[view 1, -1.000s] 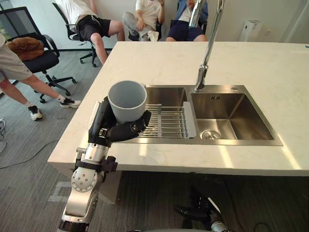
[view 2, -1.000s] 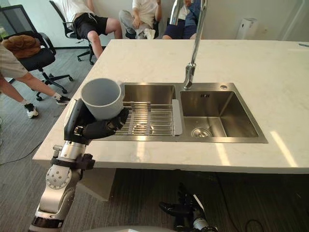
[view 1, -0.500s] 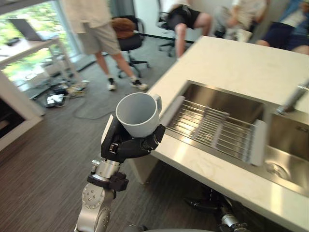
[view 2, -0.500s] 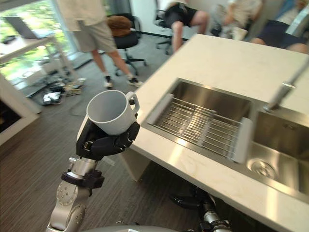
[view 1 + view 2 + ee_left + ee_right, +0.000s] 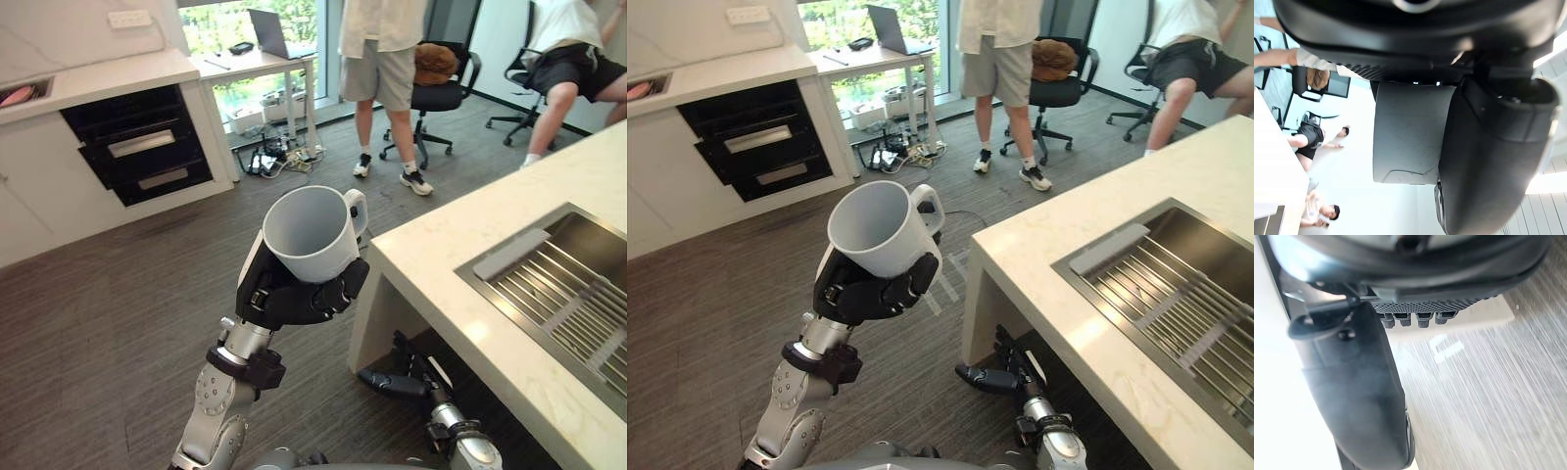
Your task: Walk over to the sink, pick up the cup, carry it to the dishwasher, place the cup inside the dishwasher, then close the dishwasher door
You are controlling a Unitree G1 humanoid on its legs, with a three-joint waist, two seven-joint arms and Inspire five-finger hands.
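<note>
A pale grey cup (image 5: 312,235) with its handle turned away stands upright in my left hand (image 5: 294,299), whose fingers and thumb curl round its base. I hold it over the dark floor, left of the counter corner. The left wrist view shows the cup (image 5: 1410,132) against the palm, with the thumb (image 5: 1488,156) beside it. The steel sink (image 5: 578,284) with its wire rack lies in the white counter (image 5: 441,264) at the right. A dark appliance front with drawers (image 5: 137,147) sits in the white cabinets at the back left. My right hand (image 5: 387,382) hangs low beside the counter, fingers relaxed.
A person in shorts (image 5: 377,69) stands at the back by an office chair (image 5: 441,78). Another person (image 5: 568,59) sits at the far right. A desk with a laptop (image 5: 265,24) and cables on the floor lie behind. Open floor stretches toward the cabinets.
The whole view has swung left: the counter and sink slid to the right edge and the cabinets came into view. The cup stays in my left hand.
</note>
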